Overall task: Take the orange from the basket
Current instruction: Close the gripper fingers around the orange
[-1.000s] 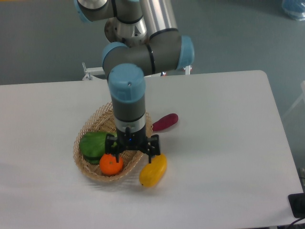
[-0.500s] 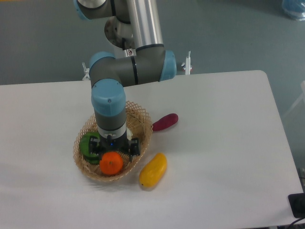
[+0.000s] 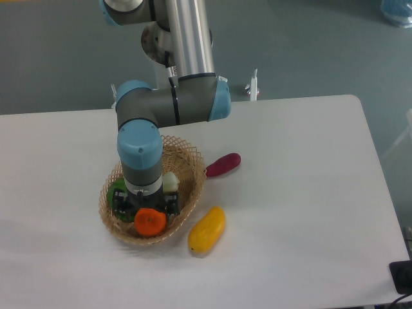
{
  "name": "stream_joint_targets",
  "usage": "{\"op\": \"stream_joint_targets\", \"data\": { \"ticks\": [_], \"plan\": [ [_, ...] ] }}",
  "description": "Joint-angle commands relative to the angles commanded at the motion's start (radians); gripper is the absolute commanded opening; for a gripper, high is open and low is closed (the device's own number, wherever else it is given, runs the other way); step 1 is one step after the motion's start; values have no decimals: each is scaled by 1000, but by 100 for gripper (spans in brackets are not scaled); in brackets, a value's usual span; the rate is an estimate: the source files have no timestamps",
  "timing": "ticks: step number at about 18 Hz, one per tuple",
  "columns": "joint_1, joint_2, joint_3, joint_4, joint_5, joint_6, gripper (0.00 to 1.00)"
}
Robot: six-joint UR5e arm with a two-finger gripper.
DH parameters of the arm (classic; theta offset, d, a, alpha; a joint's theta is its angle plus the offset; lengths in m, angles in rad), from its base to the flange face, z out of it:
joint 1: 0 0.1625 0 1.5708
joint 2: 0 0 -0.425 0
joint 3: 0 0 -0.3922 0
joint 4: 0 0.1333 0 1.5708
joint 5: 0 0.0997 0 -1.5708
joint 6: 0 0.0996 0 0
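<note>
The orange [image 3: 150, 222] is a small round bright-orange fruit lying at the front of the woven tan wicker basket [image 3: 192, 168]. My gripper [image 3: 145, 207] hangs straight down over the basket, directly above the orange. Its dark fingers [image 3: 172, 205] stand spread on either side of the fruit, so it is open. I cannot tell whether the fingers touch the orange. The arm's wrist hides the basket's middle.
A green fruit [image 3: 118, 191] lies at the basket's left, partly behind the gripper, and a pale piece [image 3: 170, 182] shows at its right. A yellow mango-like fruit [image 3: 206, 229] lies on the white table just right of the basket. A dark red vegetable [image 3: 223, 164] lies behind it.
The arm has swung left, from the basket's right rim to above the orange, and has come down. The fingers now straddle the orange. The fruits have not moved.
</note>
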Motion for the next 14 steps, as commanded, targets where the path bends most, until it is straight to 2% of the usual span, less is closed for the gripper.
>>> {"op": "stream_joint_targets", "data": {
  "ticks": [14],
  "plan": [
    [0, -32, -5, 2, 20, 8, 100]
  ]
}}
